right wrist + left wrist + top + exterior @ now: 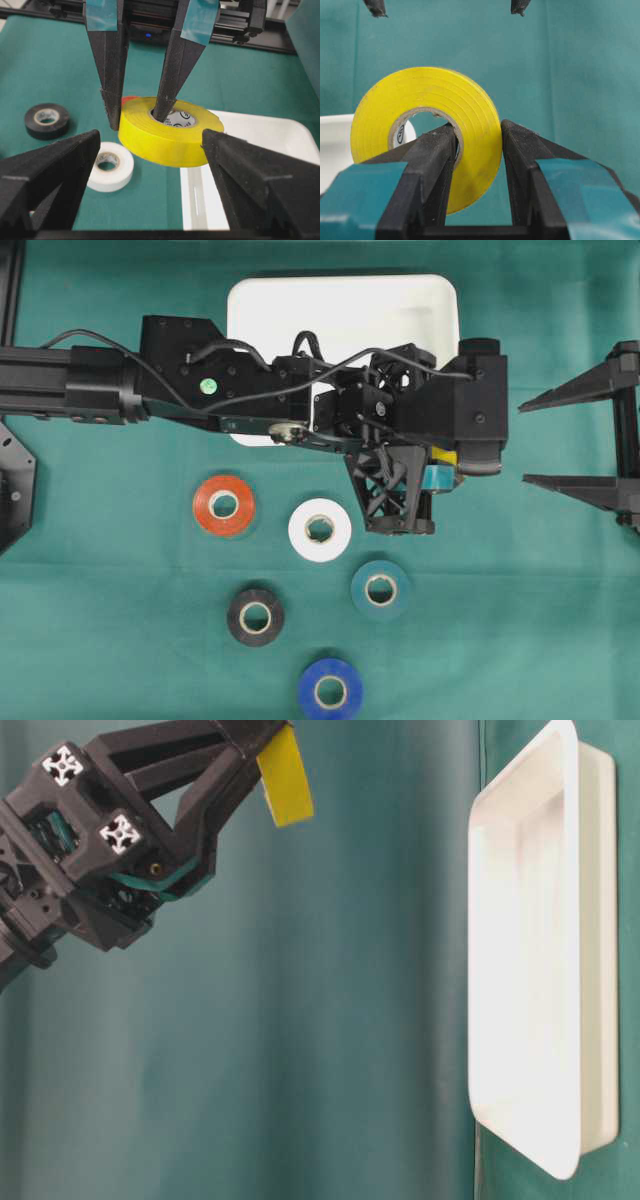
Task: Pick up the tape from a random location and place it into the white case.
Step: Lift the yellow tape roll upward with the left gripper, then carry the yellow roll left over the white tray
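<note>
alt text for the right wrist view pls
The left gripper holds a flat yellow roll of tape in the air, one finger through its core and one outside its wall, beside the shallow white plastic case. The right gripper's open black fingers frame the foreground, with black and white rolls on green cloth.

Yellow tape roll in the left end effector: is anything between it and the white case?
Nothing visible. The yellow tape roll, pinched through its core by the left end effector, hangs at the edge of the shallow white plastic case, whose visible interior looks clear.
</note>
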`<control>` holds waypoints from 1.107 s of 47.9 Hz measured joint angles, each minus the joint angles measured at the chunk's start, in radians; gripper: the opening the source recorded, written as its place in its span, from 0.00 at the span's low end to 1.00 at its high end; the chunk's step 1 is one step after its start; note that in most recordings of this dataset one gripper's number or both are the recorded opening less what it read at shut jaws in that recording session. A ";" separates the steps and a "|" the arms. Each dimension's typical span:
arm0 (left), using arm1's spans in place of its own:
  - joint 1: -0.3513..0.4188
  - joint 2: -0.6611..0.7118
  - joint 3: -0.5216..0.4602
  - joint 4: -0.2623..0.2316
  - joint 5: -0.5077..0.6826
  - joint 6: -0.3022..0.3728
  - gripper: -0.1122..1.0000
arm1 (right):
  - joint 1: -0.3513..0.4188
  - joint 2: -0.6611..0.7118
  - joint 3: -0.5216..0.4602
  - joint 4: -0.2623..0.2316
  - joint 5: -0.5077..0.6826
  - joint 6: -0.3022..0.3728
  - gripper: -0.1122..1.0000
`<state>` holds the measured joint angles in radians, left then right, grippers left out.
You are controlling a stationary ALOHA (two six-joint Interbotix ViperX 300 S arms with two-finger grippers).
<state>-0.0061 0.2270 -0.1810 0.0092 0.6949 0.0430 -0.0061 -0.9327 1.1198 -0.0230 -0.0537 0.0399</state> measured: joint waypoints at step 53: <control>-0.005 -0.067 0.083 0.000 0.006 0.000 0.32 | 0.000 0.000 0.000 0.000 0.002 0.000 0.92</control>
<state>-0.0107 0.1595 -0.0982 0.0092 0.7010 0.0430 -0.0061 -0.9327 1.1198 -0.0230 -0.0522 0.0399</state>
